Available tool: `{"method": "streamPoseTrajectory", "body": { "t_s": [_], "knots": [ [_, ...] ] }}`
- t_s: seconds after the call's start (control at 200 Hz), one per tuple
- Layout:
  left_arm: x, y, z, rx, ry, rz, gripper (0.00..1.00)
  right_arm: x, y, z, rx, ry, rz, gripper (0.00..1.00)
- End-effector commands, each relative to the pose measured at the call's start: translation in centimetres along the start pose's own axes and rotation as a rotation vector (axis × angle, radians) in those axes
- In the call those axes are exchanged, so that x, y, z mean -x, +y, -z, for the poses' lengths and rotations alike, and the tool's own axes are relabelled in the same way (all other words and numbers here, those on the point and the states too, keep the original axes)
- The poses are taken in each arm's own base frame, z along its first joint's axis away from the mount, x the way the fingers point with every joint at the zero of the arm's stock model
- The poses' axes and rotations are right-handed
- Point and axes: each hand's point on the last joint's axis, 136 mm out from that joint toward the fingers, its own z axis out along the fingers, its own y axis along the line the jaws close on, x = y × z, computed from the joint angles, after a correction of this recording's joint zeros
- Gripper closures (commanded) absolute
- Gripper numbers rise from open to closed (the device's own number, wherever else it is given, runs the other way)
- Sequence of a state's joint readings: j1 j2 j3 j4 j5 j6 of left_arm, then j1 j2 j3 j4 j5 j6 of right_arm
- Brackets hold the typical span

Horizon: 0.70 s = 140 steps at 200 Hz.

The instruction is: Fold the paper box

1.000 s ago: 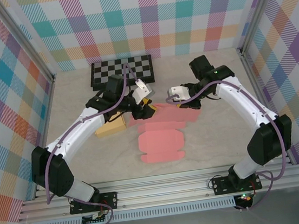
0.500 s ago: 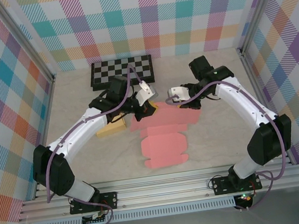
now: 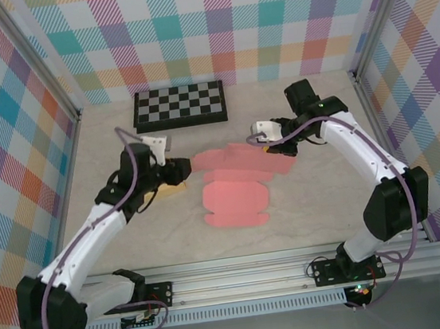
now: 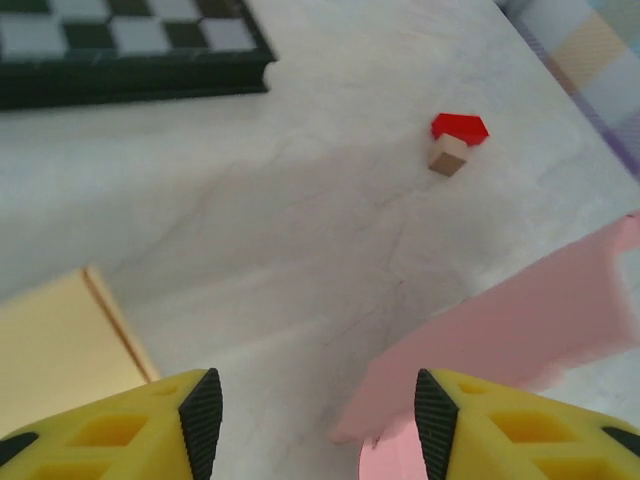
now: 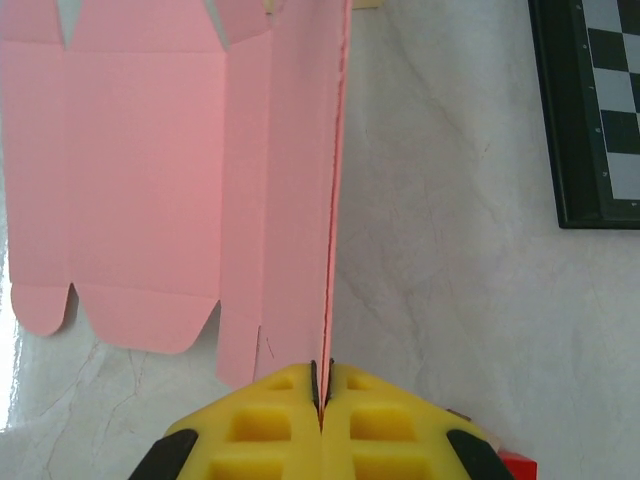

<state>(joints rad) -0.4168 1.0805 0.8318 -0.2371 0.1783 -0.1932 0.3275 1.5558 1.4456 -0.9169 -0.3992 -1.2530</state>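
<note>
Left of the paper box (image 3: 236,198), the left arm (image 3: 121,209) covered most of a yellow pad (image 3: 173,191). Beside the paper box, the chessboard (image 5: 595,110) ran off the right wrist view's edge.

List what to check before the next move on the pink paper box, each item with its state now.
1. The right gripper is shut on an upright flap of the pink paper box: ok.
2. The left gripper grips the box: not ok, jaws open, holding nothing.
3. The yellow block lies apart from the box: ok.
4. The small red block lies apart from the box: ok.
5. The fold crease is fully formed: cannot tell.
</note>
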Motion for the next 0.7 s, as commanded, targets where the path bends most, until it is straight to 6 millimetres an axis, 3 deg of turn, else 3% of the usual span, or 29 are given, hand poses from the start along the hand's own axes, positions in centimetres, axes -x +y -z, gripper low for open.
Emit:
{"method": "streamPoseTrajectory", "body": {
  "t_s": [0.0, 0.135, 0.29, 0.51, 0.695],
  "knots": [
    [-2.7, 1.6, 0.7, 0.071, -0.018, 0.289, 0.45, 0.4, -0.1, -1.0, 0.031, -0.041, -0.032, 1.00],
    [-5.7, -0.1, -0.4, 0.030, 0.058, 0.272, 0.45, 0.6, -0.8, -1.6, 0.049, -0.038, -0.076, 1.00],
    [-5.3, -3.3, -2.6, -0.033, 0.026, 0.184, 0.46, 0.2, -0.7, -2.9, 0.064, -0.011, -0.117, 1.00],
    [-6.7, -3.2, -6.2, 0.004, 0.068, 0.149, 0.47, -0.9, -0.3, -4.3, 0.076, 0.020, -0.171, 1.00],
    [-6.8, -2.7, -6.7, 0.023, 0.031, 0.079, 0.44, -1.0, -0.4, -4.4, 0.068, 0.021, -0.187, 1.00]
  ]
}}
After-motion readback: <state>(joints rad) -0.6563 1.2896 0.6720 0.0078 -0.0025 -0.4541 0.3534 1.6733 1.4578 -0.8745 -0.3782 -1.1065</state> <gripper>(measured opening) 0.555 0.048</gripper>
